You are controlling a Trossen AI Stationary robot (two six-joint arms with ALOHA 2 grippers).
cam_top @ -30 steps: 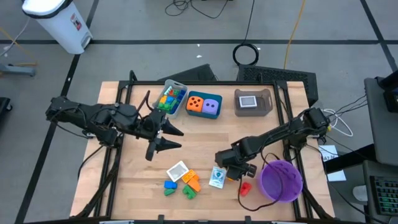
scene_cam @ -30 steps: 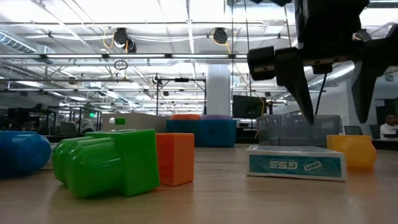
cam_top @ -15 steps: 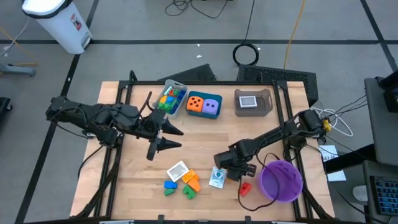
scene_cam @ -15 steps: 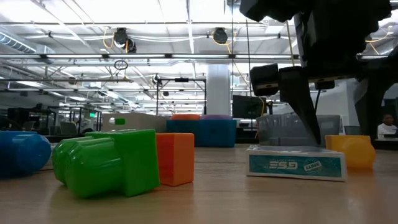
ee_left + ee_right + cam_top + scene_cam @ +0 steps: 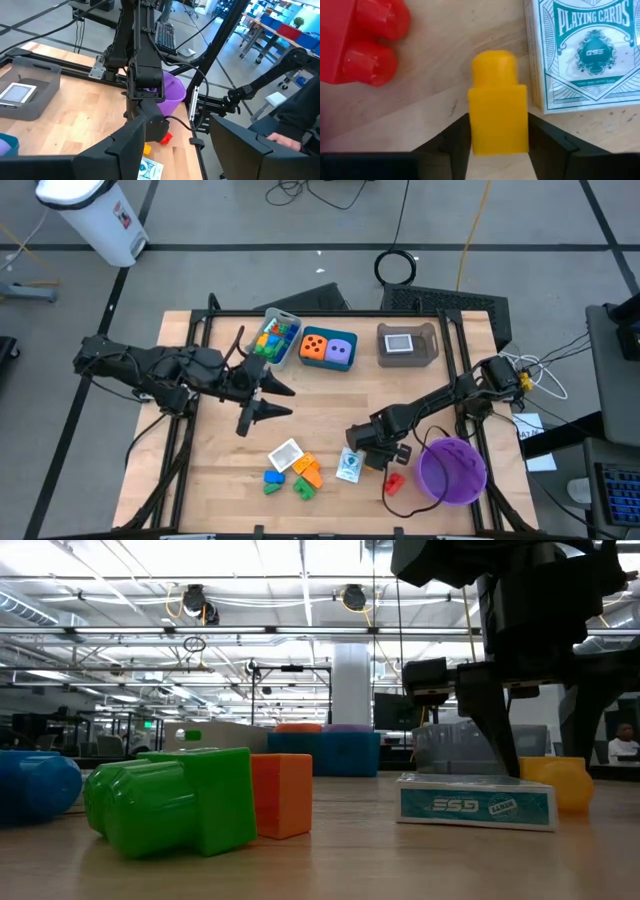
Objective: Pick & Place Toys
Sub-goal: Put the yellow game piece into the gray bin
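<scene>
Overhead, the right gripper (image 5: pixel 372 457) is down at the table (image 5: pixel 320 395), just left of the purple bowl (image 5: pixel 452 471), with a card box (image 5: pixel 350 465) touching its left side and a red brick (image 5: pixel 395 481) between it and the bowl. Farther left of the bowl lie a white card (image 5: pixel 286 454), an orange brick (image 5: pixel 308 471), a blue brick (image 5: pixel 271 477) and a green brick (image 5: pixel 302 490) in a loose cluster. Far from the bowl, along the table's back edge, a grey tray (image 5: pixel 277 337) holds mixed bricks, a blue box (image 5: pixel 328 350) holds an orange die (image 5: pixel 314 347) and a purple die (image 5: pixel 341 348), and another grey tray (image 5: pixel 408 345) holds a card. The left gripper (image 5: pixel 277 401) hangs above the middle of the table with its fingers apart, holding nothing. At table height, the right arm's dark fingers (image 5: pixel 490 720) stand just behind the card box (image 5: pixel 477 803), a yellow brick (image 5: pixel 563 783) beside it, with the green (image 5: pixel 172 800), orange (image 5: pixel 282 793) and blue (image 5: pixel 38 785) bricks well off to the other side. The left wrist camera shows its own spread fingers (image 5: pixel 127 150) and, beyond, the right arm standing in front of the bowl (image 5: pixel 171 92). The right wrist camera shows both fingers (image 5: pixel 455 136) pressed against the sides of the yellow brick (image 5: pixel 497 107), the pincer narrowed onto it, the card box (image 5: pixel 585 50) touching one side and the red brick (image 5: pixel 360 40) near the other.
</scene>
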